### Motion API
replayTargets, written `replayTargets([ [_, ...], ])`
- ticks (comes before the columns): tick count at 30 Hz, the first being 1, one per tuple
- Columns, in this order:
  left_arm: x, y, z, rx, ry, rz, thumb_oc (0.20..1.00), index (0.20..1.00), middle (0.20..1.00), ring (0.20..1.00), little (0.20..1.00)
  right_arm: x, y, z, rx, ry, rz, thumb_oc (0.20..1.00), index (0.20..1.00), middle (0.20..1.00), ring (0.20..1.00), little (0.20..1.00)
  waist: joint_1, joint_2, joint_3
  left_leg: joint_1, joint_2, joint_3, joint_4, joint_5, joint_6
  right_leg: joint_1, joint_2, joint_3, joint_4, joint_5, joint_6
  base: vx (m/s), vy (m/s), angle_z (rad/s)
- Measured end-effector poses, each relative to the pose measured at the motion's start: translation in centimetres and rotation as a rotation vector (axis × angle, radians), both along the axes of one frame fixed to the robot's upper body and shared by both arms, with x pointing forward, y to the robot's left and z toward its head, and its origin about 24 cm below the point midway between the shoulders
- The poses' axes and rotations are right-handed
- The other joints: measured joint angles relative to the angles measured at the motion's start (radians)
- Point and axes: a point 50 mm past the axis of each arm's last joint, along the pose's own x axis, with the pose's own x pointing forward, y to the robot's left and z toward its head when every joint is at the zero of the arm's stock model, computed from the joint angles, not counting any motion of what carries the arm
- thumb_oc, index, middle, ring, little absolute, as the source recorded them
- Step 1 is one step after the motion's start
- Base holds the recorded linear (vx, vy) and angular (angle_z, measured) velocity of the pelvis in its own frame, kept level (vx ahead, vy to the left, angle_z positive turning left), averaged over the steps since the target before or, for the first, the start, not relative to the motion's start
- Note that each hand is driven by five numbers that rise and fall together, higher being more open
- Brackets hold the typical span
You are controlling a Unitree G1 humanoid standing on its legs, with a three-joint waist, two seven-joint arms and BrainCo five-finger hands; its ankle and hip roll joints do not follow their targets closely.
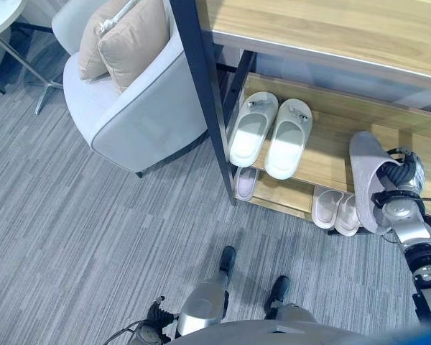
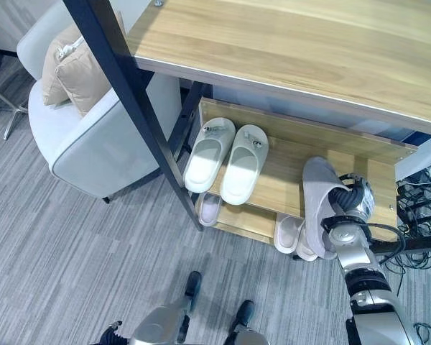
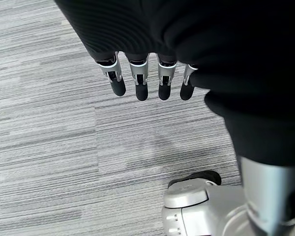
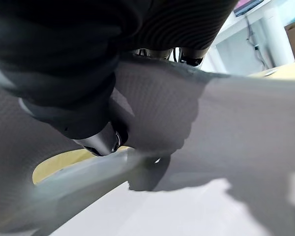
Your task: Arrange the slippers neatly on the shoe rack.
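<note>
Grey slipper (image 1: pixel 370 176) is sitting gripped in the right hand (image 1: pixel 401 188), tilted over the shoe rack (image 1: pixel 330 162) middle shelf's right end, beside a white pair (image 1: pixel 271 133). Left hand (image 3: pixel 147 81) is hanging over carpet (image 1: pixel 72 230), fingers relaxed, empty.

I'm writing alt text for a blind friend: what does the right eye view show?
The robot's right hand holds a grey slipper over the right end of a wooden shoe rack's middle shelf, where a white pair already sits side by side. Pale pink slippers lie on the shelf below, and a grey armchair with beige cushions stands on the carpet to the left.
</note>
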Motion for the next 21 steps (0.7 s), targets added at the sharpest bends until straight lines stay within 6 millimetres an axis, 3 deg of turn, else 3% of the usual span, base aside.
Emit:
replayTargets([
  [3, -0.4, 0.2, -0.1, 0.006, 0.018, 0.021, 1.000, 1.000, 1.000, 1.000, 1.000, -1.5, 0.8, 0.0, -0.047, -0.029, 0.033, 0.200, 0.200, 0.200, 0.200, 0.200, -0.019, -0.006, -0.025, 0.021, 0.000, 0.002, -0.005, -0.009, -0.007, 0.022, -0.001, 0.001, 0.000, 0.000, 0.000, -0.01, -0.002, -0.03],
  [7, -2.1, 0.8, -0.2, 0.019, 0.056, 0.065, 1.000, 1.000, 1.000, 1.000, 1.000, -4.0, 3.1, -1.5, -0.014, -0.033, 0.104, 0.200, 0.200, 0.200, 0.200, 0.200, -0.046, -0.035, -0.091, 0.053, 0.002, 0.022, -0.005, -0.024, -0.007, 0.046, -0.002, 0.019, 0.000, -0.003, 0.000, -0.05, -0.018, -0.15],
  [10, -3.1, 1.1, -0.3, 0.013, 0.093, 0.100, 1.000, 1.000, 1.000, 1.000, 1.000, -5.6, 4.0, -3.1, 0.038, 0.020, 0.131, 0.200, 0.200, 0.200, 0.200, 0.200, -0.059, -0.042, -0.119, 0.086, 0.004, 0.038, -0.005, -0.030, 0.001, 0.064, -0.003, 0.039, 0.000, -0.004, 0.000, -0.02, -0.027, -0.22],
  [11, -4.4, 1.0, -0.4, 0.013, 0.123, 0.113, 1.000, 1.000, 1.000, 1.000, 1.000, -6.5, 4.7, -4.2, 0.076, 0.052, 0.155, 0.200, 0.200, 0.200, 0.200, 0.200, -0.058, -0.046, -0.141, 0.099, 0.006, 0.053, -0.005, -0.041, 0.003, 0.075, -0.003, 0.057, -0.001, -0.007, 0.000, -0.01, -0.033, -0.28],
  [14, -5.6, 0.9, -0.5, 0.009, 0.152, 0.119, 1.000, 1.000, 1.000, 1.000, 1.000, -8.1, 4.3, -5.7, 0.096, 0.125, 0.140, 0.200, 0.200, 0.200, 0.200, 0.200, -0.069, -0.038, -0.166, 0.117, 0.007, 0.060, -0.005, -0.049, 0.009, 0.088, -0.004, 0.066, 0.000, -0.009, 0.003, -0.02, -0.051, -0.13],
  [15, -6.2, 0.8, -0.6, 0.003, 0.165, 0.121, 1.000, 1.000, 1.000, 1.000, 1.000, -9.5, 4.2, -6.8, 0.109, 0.184, 0.138, 0.200, 0.200, 0.200, 0.200, 0.200, -0.066, -0.036, -0.178, 0.127, 0.006, 0.059, -0.005, -0.052, 0.008, 0.099, -0.004, 0.066, 0.000, -0.015, 0.004, -0.02, -0.071, 0.01],
  [17, -6.5, 0.5, -0.7, -0.007, 0.173, 0.123, 1.000, 1.000, 1.000, 1.000, 1.000, -9.8, 4.2, -7.3, 0.118, 0.214, 0.146, 0.200, 0.200, 0.200, 0.200, 0.200, -0.065, -0.026, -0.180, 0.133, 0.008, 0.056, -0.005, -0.049, 0.003, 0.107, -0.001, 0.064, 0.000, -0.016, 0.004, -0.16, -0.123, 0.06],
  [18, -6.5, 0.6, -0.6, -0.006, 0.171, 0.124, 1.000, 1.000, 1.000, 1.000, 1.000, -9.9, 4.5, -7.8, 0.133, 0.225, 0.148, 0.200, 0.200, 0.200, 0.200, 0.200, -0.057, -0.016, -0.173, 0.134, 0.007, 0.044, 0.000, -0.030, 0.006, 0.114, 0.006, 0.054, 0.000, -0.018, 0.006, -0.19, -0.066, 1.03],
  [19, -4.6, 0.8, -0.5, -0.006, 0.114, 0.119, 1.000, 1.000, 1.000, 1.000, 1.000, -10.2, 4.9, -9.0, 0.161, 0.262, 0.151, 0.200, 0.200, 0.200, 0.200, 0.200, -0.032, -0.006, -0.132, 0.089, 0.008, -0.033, 0.002, 0.012, -0.043, 0.112, 0.015, -0.031, 0.000, -0.023, 0.005, -0.26, 0.033, 1.30],
  [20, -3.8, 0.3, -0.5, -0.027, 0.098, 0.120, 1.000, 1.000, 1.000, 1.000, 1.000, -8.9, 5.4, -8.4, 0.162, 0.236, 0.190, 0.200, 0.200, 0.200, 0.200, 0.200, -0.004, 0.011, -0.071, 0.075, 0.029, -0.004, 0.002, -0.017, -0.069, 0.103, 0.017, -0.061, -0.005, -0.018, -0.022, -0.17, 0.188, 1.46],
  [21, -5.1, -0.1, -0.8, -0.036, 0.146, 0.141, 1.000, 1.000, 1.000, 1.000, 1.000, -8.3, 5.6, -7.7, 0.169, 0.190, 0.200, 0.200, 0.200, 0.200, 0.200, 0.200, -0.012, 0.022, -0.055, 0.056, 0.055, 0.116, 0.012, -0.065, -0.042, 0.110, 0.007, -0.106, 0.008, -0.008, -0.015, -0.18, 0.338, 1.41],
])
